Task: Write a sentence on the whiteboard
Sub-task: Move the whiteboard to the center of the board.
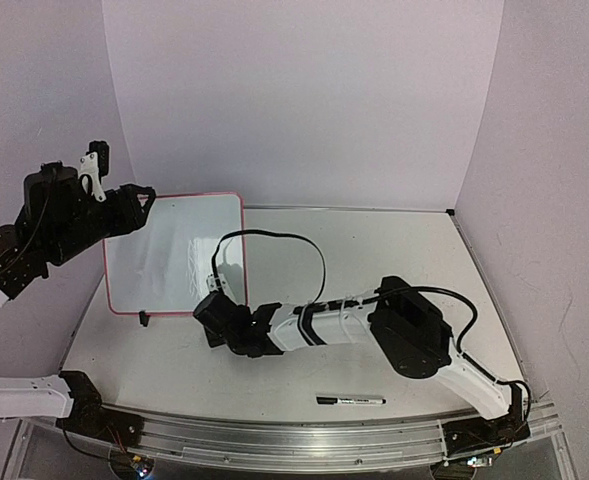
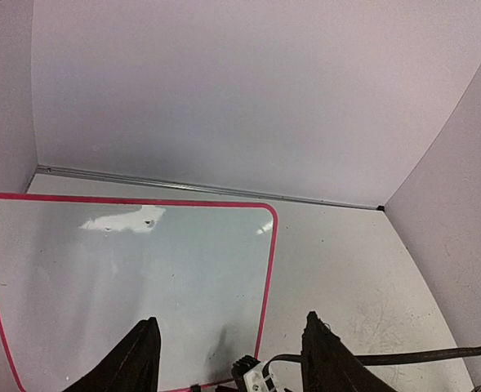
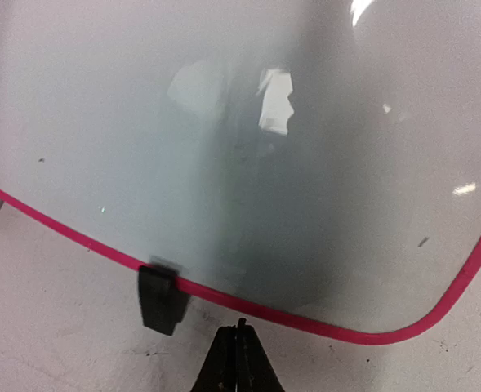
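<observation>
My right gripper is shut tight, tips pressed together with nothing between them, and it points at the near edge of the whiteboard, just short of the pink border and just beside one black clip foot. The board lies on the tabletop at the left, and no sentence shows on it in any view: the white face is bare apart from glare and a few specks. The marker lies well apart from me, near the front edge of the tabletop, so I have nothing to write with. My left gripper hangs above the board's far left corner with its jaws about half open and empty, touching nothing that I can see. The nearest risk, as I judge it, is at my own tips: any push forward from here would strike the border or the foot, and with no hold on the board it would slide or twist. My cable loops over the board's right side; swinging back toward the marker could let it catch that corner and drag the board along. The marker looks round and slim, so a pinch off centre could roll it toward the edge. I cannot tell whether its cap is on, and a capped tip would leave no line.
</observation>
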Robot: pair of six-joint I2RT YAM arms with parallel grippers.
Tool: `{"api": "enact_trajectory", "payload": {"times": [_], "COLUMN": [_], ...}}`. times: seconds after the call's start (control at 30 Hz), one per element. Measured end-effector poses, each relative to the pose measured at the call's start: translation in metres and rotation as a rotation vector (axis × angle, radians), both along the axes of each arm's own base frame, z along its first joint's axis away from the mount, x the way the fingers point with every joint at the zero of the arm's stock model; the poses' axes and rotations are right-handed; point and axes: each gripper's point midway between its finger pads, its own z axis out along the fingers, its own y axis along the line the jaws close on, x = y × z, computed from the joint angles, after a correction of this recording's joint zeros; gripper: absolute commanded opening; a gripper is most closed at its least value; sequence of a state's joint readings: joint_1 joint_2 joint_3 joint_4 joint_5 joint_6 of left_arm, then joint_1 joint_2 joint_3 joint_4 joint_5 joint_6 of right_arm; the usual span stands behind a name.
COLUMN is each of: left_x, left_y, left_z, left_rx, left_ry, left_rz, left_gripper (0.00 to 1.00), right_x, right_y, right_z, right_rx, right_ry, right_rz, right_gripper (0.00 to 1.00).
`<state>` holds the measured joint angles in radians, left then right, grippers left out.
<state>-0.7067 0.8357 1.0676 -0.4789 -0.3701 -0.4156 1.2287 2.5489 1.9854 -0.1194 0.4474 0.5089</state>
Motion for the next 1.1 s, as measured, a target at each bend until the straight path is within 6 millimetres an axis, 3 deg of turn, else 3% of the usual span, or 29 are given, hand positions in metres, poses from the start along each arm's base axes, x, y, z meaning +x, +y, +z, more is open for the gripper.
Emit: {"api": "enact_trajectory", "payload": {"times": [0.13,0.23,0.37,0.5,0.67,0.77,0.87,1.1], "left_x": [0.005,0.011,0.017,0.020,0.020,0.018,0.014,0.005], "left_y": [-0.005,-0.012,-0.018,-0.021,-0.023,-0.021,-0.017,-0.010], "left_z": [-0.002,-0.006,-0.013,-0.014,-0.008,-0.005,0.002,0.015], "left_rx": [0.002,0.008,0.025,0.033,0.028,0.022,0.009,-0.011], "left_ry": [0.003,0.011,0.027,0.025,0.011,0.002,-0.018,-0.055], "left_rz": [-0.003,-0.010,-0.019,-0.022,-0.031,-0.031,-0.031,-0.032], "left_gripper": [0.60,0.60,0.60,0.60,0.61,0.61,0.62,0.62], "right_x": [0.012,0.016,0.016,0.007,-0.018,-0.027,-0.030,-0.017], "right_y": [-0.045,-0.073,-0.091,-0.072,-0.028,0.000,0.016,0.027], "right_z": [-0.016,-0.016,-0.014,-0.005,0.015,0.027,0.027,-0.005], "right_rx": [-0.068,-0.085,-0.072,-0.011,0.077,0.138,0.166,0.141], "right_ry": [0.022,0.040,0.067,0.076,0.076,0.066,0.068,0.087], "right_rz": [-0.033,-0.047,0.003,0.092,0.214,0.266,0.283,0.223], "right_gripper": [0.00,0.01,0.18,0.36,0.48,0.50,0.50,0.47]}}
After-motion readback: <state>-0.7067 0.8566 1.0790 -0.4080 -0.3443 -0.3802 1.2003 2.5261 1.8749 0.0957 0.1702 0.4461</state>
